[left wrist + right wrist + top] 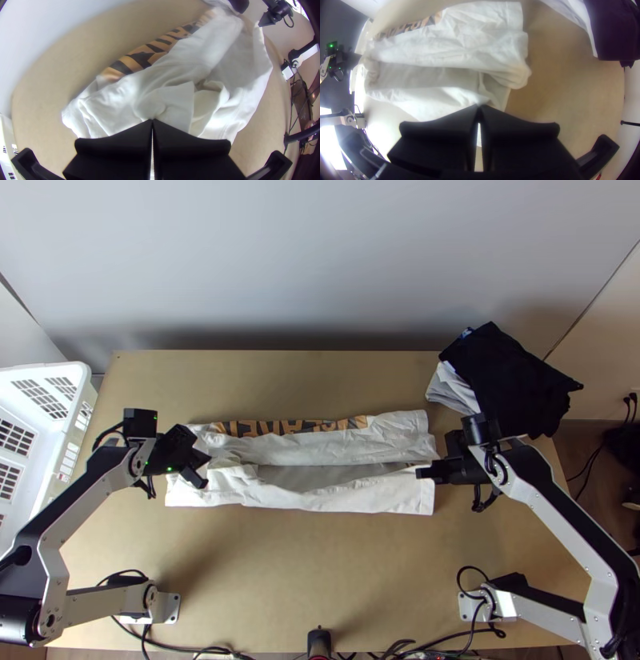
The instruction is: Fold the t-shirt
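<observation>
The shirt [344, 498] is matt, wrinkled cloth. Beneath it, the table [320, 564] is smooth wood, low in sheen. Left of the shirt, the basket [81, 376] is smooth plastic; right of it, the black cloth [504, 376] looks soft and dull. Behind it, the wall [320, 260] is smooth.

Partly hidden tan-and-black lettering [292, 426] runs along the twelve o'clock edge of the white fabric t-shirt [352, 500], its wording unclear.
</observation>
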`<state>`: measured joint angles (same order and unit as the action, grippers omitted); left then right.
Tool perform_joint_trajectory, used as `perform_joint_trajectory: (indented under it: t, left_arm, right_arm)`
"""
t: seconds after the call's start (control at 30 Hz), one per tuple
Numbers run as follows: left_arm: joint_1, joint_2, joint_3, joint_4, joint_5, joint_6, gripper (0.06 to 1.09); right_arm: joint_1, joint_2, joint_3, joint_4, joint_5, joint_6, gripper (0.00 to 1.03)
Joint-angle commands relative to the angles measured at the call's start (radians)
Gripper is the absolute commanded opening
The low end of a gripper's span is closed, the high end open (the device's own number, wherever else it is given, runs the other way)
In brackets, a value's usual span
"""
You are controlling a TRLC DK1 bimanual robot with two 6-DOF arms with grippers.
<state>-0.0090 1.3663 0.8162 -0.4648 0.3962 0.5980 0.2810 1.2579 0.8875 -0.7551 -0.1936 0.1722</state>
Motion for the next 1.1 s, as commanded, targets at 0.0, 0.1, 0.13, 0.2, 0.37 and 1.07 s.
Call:
perform_joint_trajectory:
  t: [0.0, 0.1, 0.13, 0.2, 0.37, 1.07]
  left_arm:
    - [0.023, -0.018, 0.018, -0.005, 0.000, -0.014, 0.09]
    - [0.030, -0.021, 0.035, -0.005, -0.002, -0.032, 0.09]
    - [0.034, -0.021, 0.041, -0.005, 0.000, -0.038, 0.09]
    - [0.040, -0.021, 0.049, -0.006, 0.000, -0.047, 0.09]
    - [0.049, -0.022, 0.049, -0.009, 0.000, -0.055, 0.09]
    - [0.043, 0.082, 0.047, 0.103, -0.063, -0.152, 0.09]
  right_arm:
    - [-0.008, 0.046, 0.025, 0.037, 0.033, 0.024, 0.03]
    - [-0.008, 0.061, 0.025, 0.059, 0.051, 0.035, 0.03]
    - [-0.008, 0.069, 0.024, 0.066, 0.056, 0.039, 0.03]
    - [-0.008, 0.084, 0.021, 0.083, 0.080, 0.044, 0.03]
    - [-0.013, 0.107, 0.011, 0.128, 0.103, 0.061, 0.03]
    - [-0.005, 0.120, -0.064, 0.410, 0.220, 0.147, 0.03]
